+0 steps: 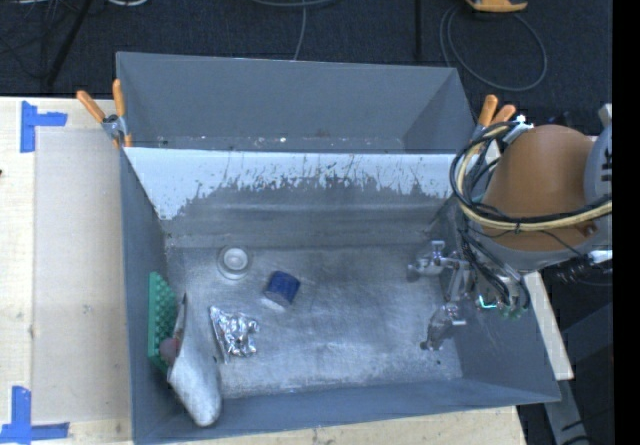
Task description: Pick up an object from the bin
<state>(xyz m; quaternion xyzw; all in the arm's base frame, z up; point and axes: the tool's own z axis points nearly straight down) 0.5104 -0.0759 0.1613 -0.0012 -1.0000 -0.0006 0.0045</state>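
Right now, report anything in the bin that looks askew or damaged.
Nothing looks spilled or broken. Only a green mesh piece stands tilted against the bin's left wall, a white cloth-like lump at its foot, and the foil wad beside them is crumpled. The open gripper is at the right, apart from all.

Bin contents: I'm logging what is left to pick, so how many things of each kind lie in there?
Clear round cap: 1
Blue block: 1
Crumpled silver foil: 1
Green mesh piece: 1
White cloth piece: 1
Total: 5
A small dark bit beside the green mesh piece is too unclear to count.
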